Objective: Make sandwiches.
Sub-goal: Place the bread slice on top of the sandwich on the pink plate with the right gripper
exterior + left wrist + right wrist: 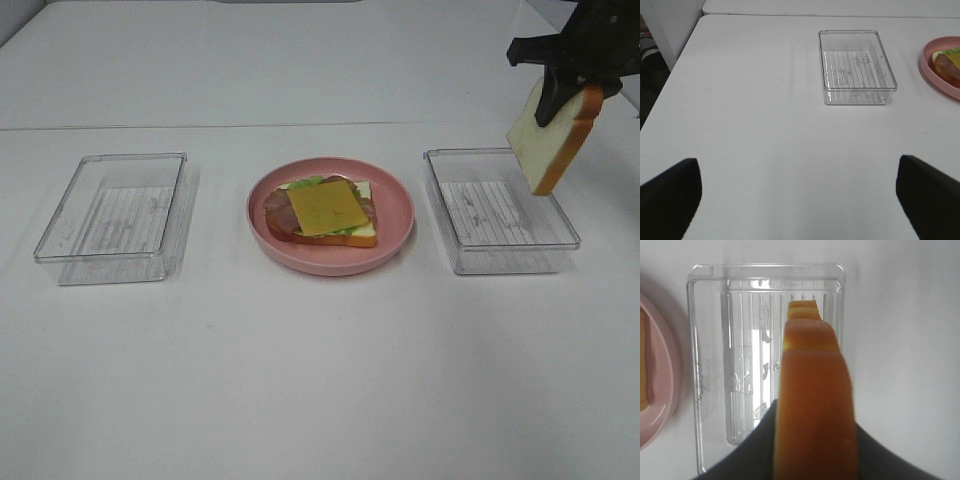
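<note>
I saw the right gripper (560, 95) pinching a bread slice (550, 135), hanging above the right clear tray (500, 212); left gripper (800, 192) spread wide over bare table (765, 135); open sandwich (322, 210) sat on pink plate (395, 215).

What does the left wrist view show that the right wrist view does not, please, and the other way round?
Only the left wrist view shows the left clear tray, empty, and the open left gripper over bare table. Only the right wrist view shows the right clear tray and the bread slice, crust edge toward the camera, clamped in the right gripper above that tray. Both catch an edge of the pink plate with part of the stacked sandwich on it.
</note>
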Robot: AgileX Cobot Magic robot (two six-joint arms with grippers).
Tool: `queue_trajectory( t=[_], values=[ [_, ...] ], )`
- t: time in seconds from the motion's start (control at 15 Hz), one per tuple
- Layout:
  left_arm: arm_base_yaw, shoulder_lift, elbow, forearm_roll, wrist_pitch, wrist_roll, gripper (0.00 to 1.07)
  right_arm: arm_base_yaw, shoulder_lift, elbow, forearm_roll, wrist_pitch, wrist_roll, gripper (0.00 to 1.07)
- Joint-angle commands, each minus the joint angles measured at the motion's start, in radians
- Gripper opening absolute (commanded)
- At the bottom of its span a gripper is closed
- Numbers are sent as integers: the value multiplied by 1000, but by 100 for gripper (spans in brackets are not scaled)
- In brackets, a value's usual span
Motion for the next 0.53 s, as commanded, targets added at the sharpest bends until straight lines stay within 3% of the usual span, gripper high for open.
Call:
queue_trajectory(
  t=[0.07, 0.33, 0.53],
  values=[
    [1, -16, 1, -8, -4, 3, 100, 1, -36, -5, 24, 18, -12, 0],
    [1, -16, 1, -8, -4, 3, 100, 15, -99, -5, 68, 46, -12, 0],
    [1, -16, 1, -8, -4, 4, 100, 101, -128, -5, 78, 56, -9, 0]
  ],
)
